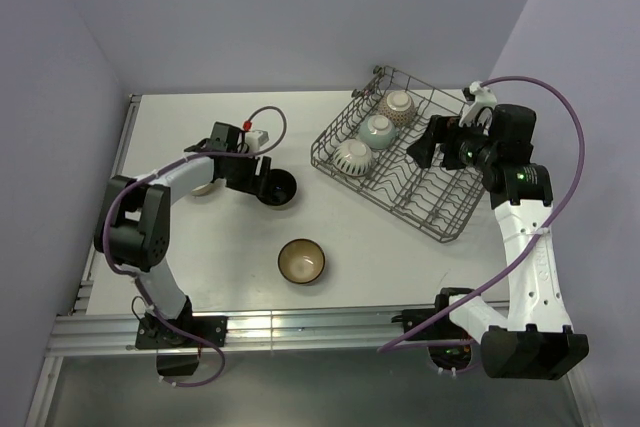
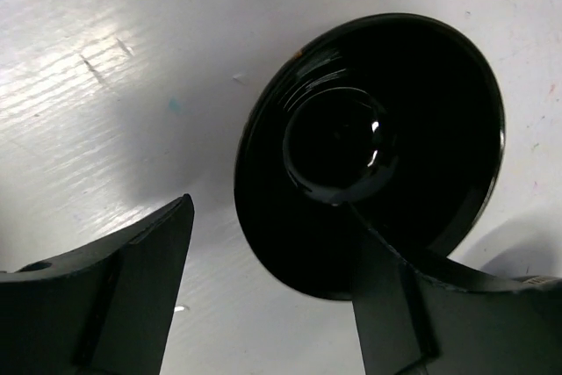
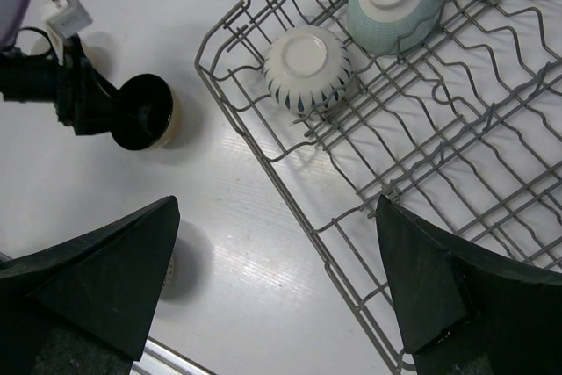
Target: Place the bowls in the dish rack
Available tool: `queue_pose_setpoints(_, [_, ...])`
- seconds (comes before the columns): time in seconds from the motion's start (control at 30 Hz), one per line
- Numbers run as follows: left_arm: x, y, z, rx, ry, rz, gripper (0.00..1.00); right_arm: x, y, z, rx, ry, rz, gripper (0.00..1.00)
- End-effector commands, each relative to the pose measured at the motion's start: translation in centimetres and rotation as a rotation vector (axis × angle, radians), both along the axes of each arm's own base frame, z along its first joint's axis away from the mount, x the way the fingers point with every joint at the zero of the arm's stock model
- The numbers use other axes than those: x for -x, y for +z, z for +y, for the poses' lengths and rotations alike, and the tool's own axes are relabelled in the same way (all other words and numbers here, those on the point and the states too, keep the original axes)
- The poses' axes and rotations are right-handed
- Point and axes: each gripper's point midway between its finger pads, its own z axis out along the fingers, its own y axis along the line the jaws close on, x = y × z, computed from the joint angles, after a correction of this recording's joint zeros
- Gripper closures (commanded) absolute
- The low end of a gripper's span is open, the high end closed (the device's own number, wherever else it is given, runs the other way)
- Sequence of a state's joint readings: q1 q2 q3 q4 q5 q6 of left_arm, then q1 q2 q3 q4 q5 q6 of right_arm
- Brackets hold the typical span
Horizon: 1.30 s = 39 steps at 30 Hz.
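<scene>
**A:** Bowls, then: where do we stand, starting nearest our bases?

**B:** Closest to us, the brown bowl point(image 1: 301, 260) sits upright on the tabletop point(image 1: 200, 247), well apart from the dish rack point(image 1: 440, 209) and off its near left corner. Neither arm is on it, so we count it as left to do.

**A:** And the next one out?

**B:** The black bowl point(image 1: 278, 189) is also on the tabletop, left of the dish rack. Our left end effector point(image 2: 274, 212) brackets it with its fingers apart. One crosses in front of the bowl, and bare tabletop shows between the other and the rim. We'd call that a grasp not yet made.

**A:** And inside the dish rack?

**B:** Three are loaded, bottom-up in a row along its left side: the cream bowl point(image 1: 352, 157), the teal bowl point(image 1: 378, 130), and farthest the lattice bowl point(image 1: 398, 104). Our right end effector point(image 3: 277, 204) hangs over the dish rack, spread wide and holding nothing.
</scene>
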<state>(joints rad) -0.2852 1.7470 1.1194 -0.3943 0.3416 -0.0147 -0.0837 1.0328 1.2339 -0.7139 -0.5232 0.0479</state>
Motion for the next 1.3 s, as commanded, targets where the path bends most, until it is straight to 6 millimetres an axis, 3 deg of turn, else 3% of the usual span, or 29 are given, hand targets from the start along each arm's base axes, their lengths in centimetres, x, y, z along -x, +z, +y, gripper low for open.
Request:
queue_pose_setpoints(0.0, [-1.4,0.1,-0.8,0.023,0.016,-0.026,0.29,-0.6,1.5,-0.1,-0.055,-0.046,-0.046,0.0])
queue_pose_setpoints(0.27, [-0.8,-2.2,-1.1,0.03,0.014,0.03,0.62,-1.4,1.4,0.4,-0.111,-0.049,-0.061,0.0])
queue_pose_setpoints(0.43, [-0.9,-1.6,-1.9,0.075,0.016,0.049,0.85,-1.7,1.4,0.2,-0.146,-0.089,-0.067,0.0])
queue_pose_setpoints(0.47, [-1.0,-1.1,-2.0,0.085,0.014,0.048,0.99,-1.9,1.4,0.0,-0.151,-0.108,-0.066,0.0])
queue_pose_setpoints(0.5, [-1.0,-0.6,-2.2,0.098,0.01,0.047,1.0,-2.1,1.4,0.0,-0.171,-0.128,-0.054,0.0])
queue_pose_setpoints(0.6, [-1.1,3.4,-3.5,0.195,-0.016,-0.008,1.0,-2.6,1.7,-0.1,-0.199,-0.153,-0.032,0.01])
queue_pose_setpoints(0.63, [-1.0,5.8,-4.2,0.252,-0.024,-0.038,1.0,-2.6,1.9,0.3,-0.212,-0.133,-0.029,0.01])
queue_pose_setpoints(0.87, [-1.3,19.2,-8.1,0.582,-0.078,-0.16,1.0,-1.9,6.4,3.2,-0.363,0.012,-0.118,0.02])
queue_pose_setpoints(0.93, [-1.5,21.9,-9.2,0.67,-0.077,-0.17,1.0,-1.7,7.3,3.6,-0.386,0.028,-0.127,0.02])
queue_pose_setpoints(1.0, [-1.5,23.8,-10.2,0.742,-0.094,-0.179,1.0,-1.2,8.5,4.0,-0.409,0.054,-0.143,0.01])
queue_pose_setpoints(1.03, [-1.5,25.7,-11.3,0.808,-0.108,-0.206,1.0,-0.8,9.0,4.1,-0.416,0.06,-0.155,0.01])
queue_pose_setpoints(1.27, [-0.2,28.4,-16.6,0.999,-0.155,-0.179,1.0,1.3,10.6,4.6,-0.436,0.081,-0.196,0.01])
